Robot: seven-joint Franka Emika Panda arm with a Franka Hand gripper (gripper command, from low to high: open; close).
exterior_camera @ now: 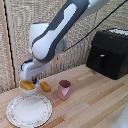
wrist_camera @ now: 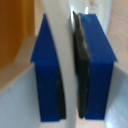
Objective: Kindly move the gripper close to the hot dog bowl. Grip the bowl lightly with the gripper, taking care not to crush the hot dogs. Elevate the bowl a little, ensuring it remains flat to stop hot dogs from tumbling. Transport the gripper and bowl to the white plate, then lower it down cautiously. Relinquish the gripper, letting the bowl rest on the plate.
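In the exterior view my gripper [exterior_camera: 31,79] hangs low at the left, shut on the far rim of the hot dog bowl [exterior_camera: 27,88], a small white bowl. One orange-yellow hot dog lies in it. The bowl is level, just over the far edge of the white plate [exterior_camera: 29,111], and I cannot tell whether it touches the plate. In the wrist view the gripper [wrist_camera: 64,30] has its two blue fingers [wrist_camera: 95,60] pressed close on the thin white rim of the bowl [wrist_camera: 20,100]. An orange hot dog [wrist_camera: 15,30] shows beside them.
A loose orange food piece [exterior_camera: 45,86] lies on the wooden table [exterior_camera: 95,100] beside the bowl, toward the exterior view's right. A pink cup [exterior_camera: 64,89] stands past it. A black appliance [exterior_camera: 107,52] sits at the back right, and a woven blind hangs behind.
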